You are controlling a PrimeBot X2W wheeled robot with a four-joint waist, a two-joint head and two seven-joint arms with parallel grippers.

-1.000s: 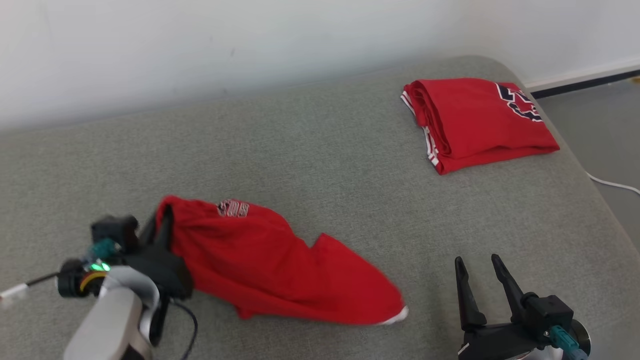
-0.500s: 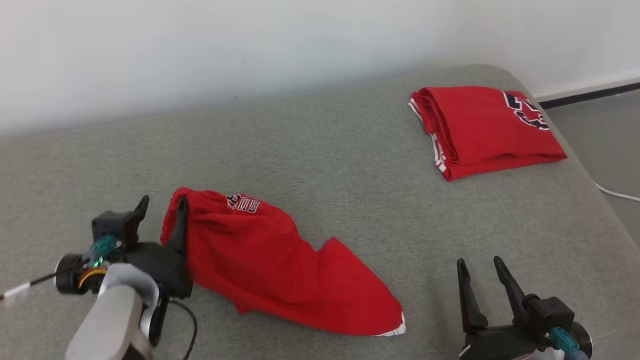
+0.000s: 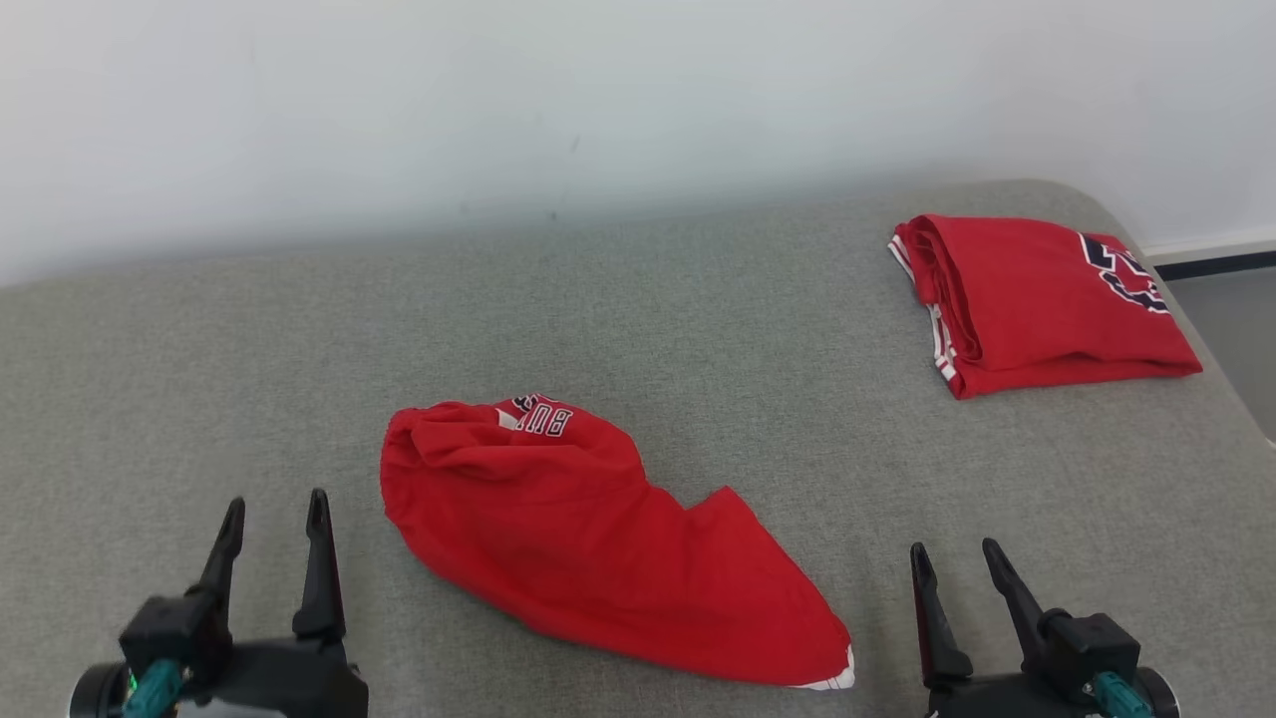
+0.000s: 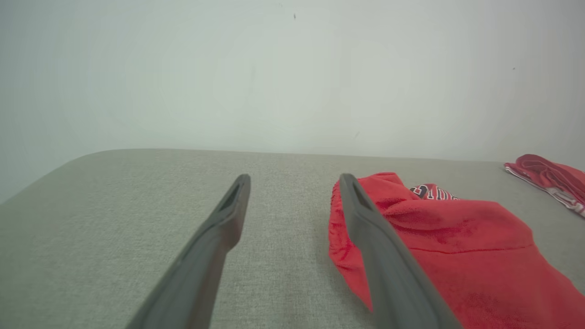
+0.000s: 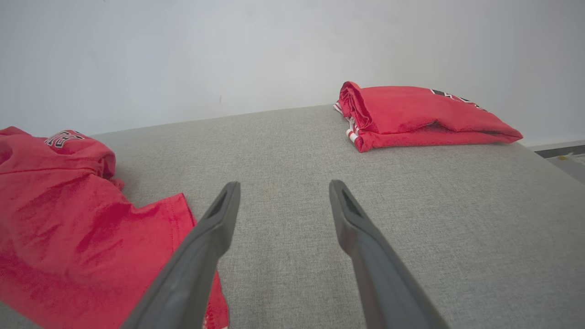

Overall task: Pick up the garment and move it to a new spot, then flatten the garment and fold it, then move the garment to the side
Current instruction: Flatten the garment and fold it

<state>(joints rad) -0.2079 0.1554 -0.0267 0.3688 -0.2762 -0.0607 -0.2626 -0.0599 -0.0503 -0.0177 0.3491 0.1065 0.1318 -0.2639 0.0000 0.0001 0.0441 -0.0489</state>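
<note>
A: Release logged: left gripper [image 3: 276, 501] has let go of the garment [image 3: 598, 548] and pulled back; fingers spread wide, nothing between them.
B: Meaning for the task?
A: Relocation looks done, I judge; flattening is next. The garment lies crumpled on the grey cushion [image 3: 698, 299], just right of the left gripper, apart from it, and left of the right gripper [image 3: 952, 546], likewise spread and empty.
B: And the folded shirt [image 3: 1047, 299]?
A: Far beyond the right gripper.
</note>
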